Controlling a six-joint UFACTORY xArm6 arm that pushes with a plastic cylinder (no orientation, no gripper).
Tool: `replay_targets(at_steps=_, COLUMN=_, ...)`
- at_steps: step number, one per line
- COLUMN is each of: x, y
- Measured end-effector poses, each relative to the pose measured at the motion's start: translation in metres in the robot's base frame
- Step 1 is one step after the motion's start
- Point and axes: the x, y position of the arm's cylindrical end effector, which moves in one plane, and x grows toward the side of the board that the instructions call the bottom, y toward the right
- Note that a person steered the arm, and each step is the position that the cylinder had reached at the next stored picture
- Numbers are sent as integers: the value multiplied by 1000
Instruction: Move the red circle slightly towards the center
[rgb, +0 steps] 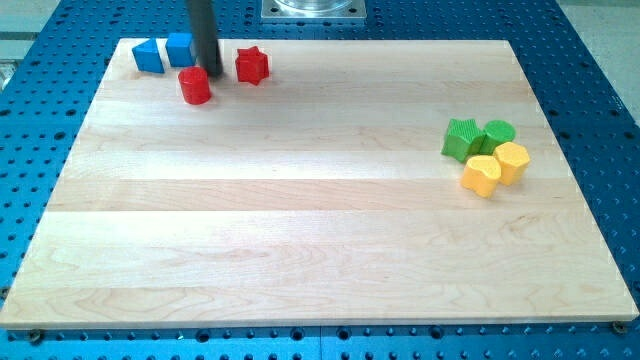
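Note:
The red circle (195, 86) sits near the view's top left of the wooden board (300, 220). My tip (210, 71) stands just at its upper right edge, touching or nearly touching it. A red star (251, 65) lies to the right of my tip. A blue triangle-like block (148, 56) and a blue cube (180, 48) lie to the left of the rod; the cube is partly hidden behind it.
At the view's right a cluster holds a green star (461, 139), a green circle (498, 133), a yellow heart (482, 175) and a yellow hexagon-like block (511, 161). The board rests on a blue perforated table (40, 150). A metal mount (313, 9) is at the top.

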Motion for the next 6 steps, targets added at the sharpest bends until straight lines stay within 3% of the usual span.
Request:
replay_targets(at_steps=1, x=21, y=-13)
replay_targets(at_steps=3, x=68, y=19)
replay_targets(at_steps=4, x=99, y=54)
replay_targets(at_steps=5, x=104, y=122)
replay_targets(at_steps=6, x=112, y=103)
